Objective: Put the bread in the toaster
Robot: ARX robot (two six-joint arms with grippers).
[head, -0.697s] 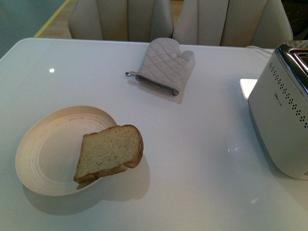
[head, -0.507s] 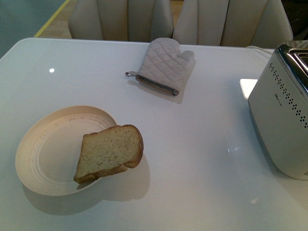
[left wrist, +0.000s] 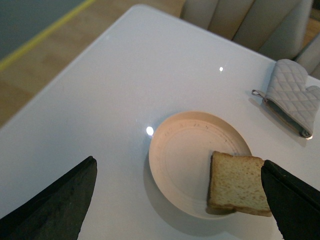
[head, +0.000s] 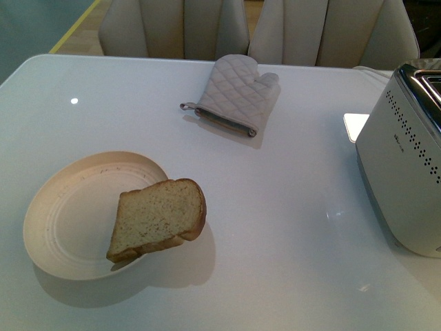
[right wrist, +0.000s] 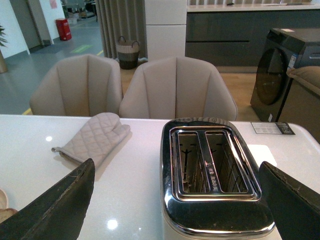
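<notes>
Left gripper (left wrist: 177,164) hung above the table's (head: 289,227) near-left part, jaws spread wide, nothing held; its two dark fingers (left wrist: 55,200) framed the plate (head: 62,221) in the left wrist view. Right gripper (right wrist: 176,164) was likewise wide open and empty, and the toaster (head: 403,179) sat between its fingers in the right wrist view. Front view, nearest first: the round cream plate sat at about 7 o'clock on the table. Bread (head: 157,219) lay tilted on the plate's 3 o'clock rim, square end down inside the plate, rounded crust end sticking out past the rim over the tabletop. The toaster stood at 3 o'clock, well apart from the bread and cut off by the frame edge, with its dotted side facing the plate and its chrome top up. The right wrist view showed its two slots open upward, wire guides visible inside. Farther back, near 12 o'clock, a quilted grey mitt (head: 234,93) lay flat, cuff toward 7 o'clock, fingertips toward 1. Beyond the far edge stood two beige chairs (head: 176,27), side by side.
</notes>
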